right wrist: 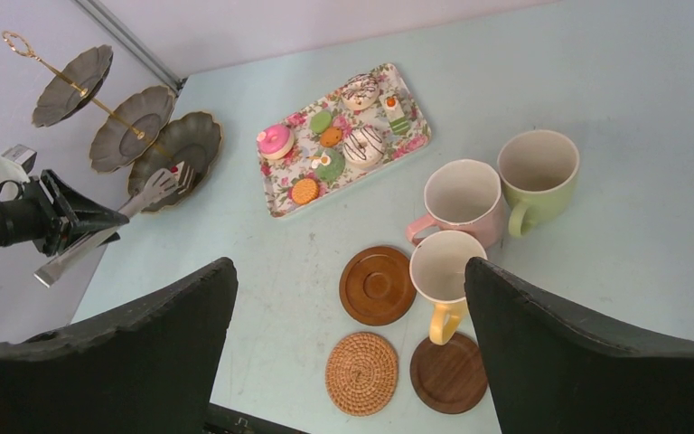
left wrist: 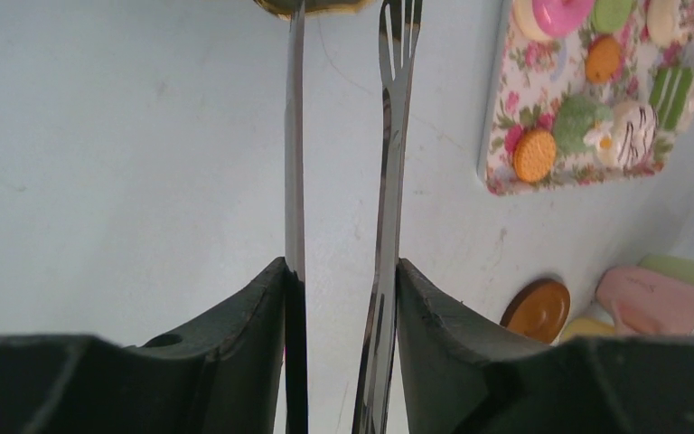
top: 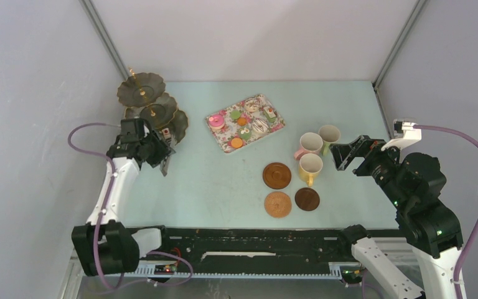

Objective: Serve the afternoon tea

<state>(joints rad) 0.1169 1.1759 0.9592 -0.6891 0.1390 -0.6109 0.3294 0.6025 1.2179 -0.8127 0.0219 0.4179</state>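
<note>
My left gripper (left wrist: 342,267) is partly open around the long metal tongs (left wrist: 393,136), one blade against each finger. The tong tips reach the rim of the lowest tier of the dark three-tier stand (top: 146,99), and nothing shows between the blades. Small toy cakes and macarons (top: 244,121) lie on the flowered tray (top: 219,135). Pink (top: 309,144), green (top: 329,135) and yellow (top: 310,167) mugs stand together on the table, beside three round coasters (top: 277,175). My right gripper (top: 343,156) hangs open just right of the yellow mug, holding nothing.
The stand (right wrist: 154,136) sits in the far left corner against the wall. The woven coaster (right wrist: 361,372) and the dark one (right wrist: 448,374) lie near the front edge. The yellow mug's handle (right wrist: 445,322) overhangs the dark coaster.
</note>
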